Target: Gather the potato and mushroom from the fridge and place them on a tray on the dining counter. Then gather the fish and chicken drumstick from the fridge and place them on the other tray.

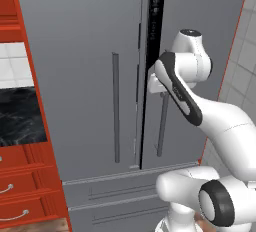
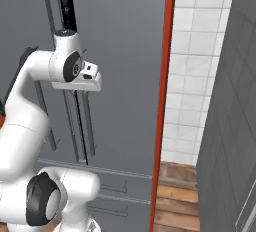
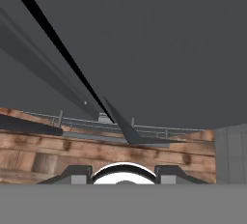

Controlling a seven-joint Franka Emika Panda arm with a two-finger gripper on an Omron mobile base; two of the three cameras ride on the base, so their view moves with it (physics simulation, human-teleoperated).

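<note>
The grey fridge (image 1: 75, 76) (image 2: 125, 51) stands right in front of me, with a dark gap between its two upper doors. My gripper (image 1: 154, 84) (image 2: 86, 85) sits in front of the right door's vertical handle (image 1: 161, 131) (image 2: 89, 126). In the hand view the gripper (image 3: 123, 172) points down along the door (image 3: 144, 35), and the handle (image 3: 126, 129) is beyond the open fingertips (image 3: 72, 172). They don't pinch it. The potato, mushroom, fish, chicken drumstick, trays and dining counter are out of view.
Left of the fridge are red drawers (image 1: 20, 186) under a black counter top (image 1: 20, 116). A red panel and a white tiled wall (image 2: 195, 76) flank the fridge's right side, and a grey cabinet side (image 2: 230, 126) is near. Two wide fridge drawers (image 1: 115, 196) lie below, over a wooden floor (image 2: 175, 196).
</note>
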